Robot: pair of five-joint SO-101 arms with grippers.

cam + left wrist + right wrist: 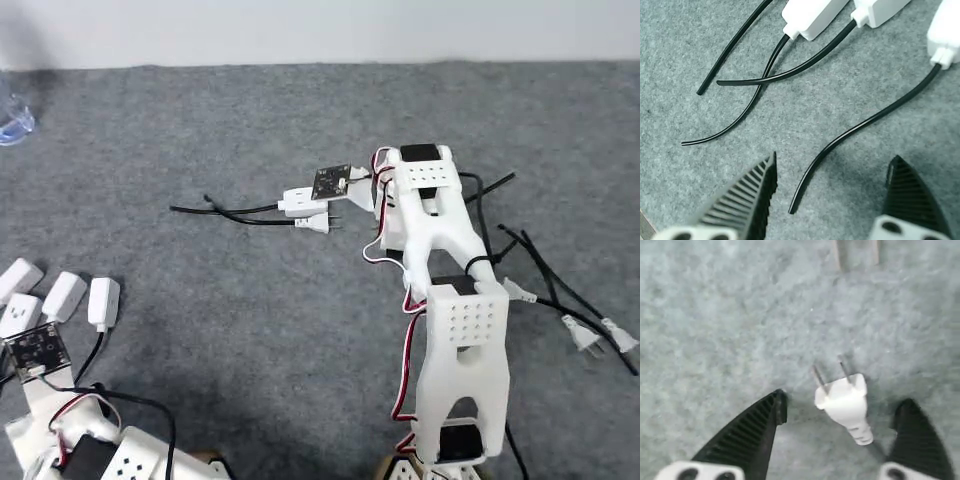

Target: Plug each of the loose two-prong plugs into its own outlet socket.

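A white two-prong plug (842, 401) lies flat on the grey carpet, right between the fingers of my open right gripper (844, 401), its prongs pointing away from the wrist. The prongs of a second plug (856, 254) lie just beyond it. From above, the first plug is hidden under the right arm (420, 200) and the second lies to the left of the arm. My left gripper (834, 159) is open over bare carpet and loose black cords. Three white outlet sockets (812, 15) (880, 9) (945, 32) lie ahead of it, apart from it.
More white plugs on black cords (585, 335) (515, 290) lie to the right of the right arm. The sockets (65, 296) (103, 302) cluster at the left edge by the left arm's wrist board (38, 347). A clear object (12, 122) sits at the far left.
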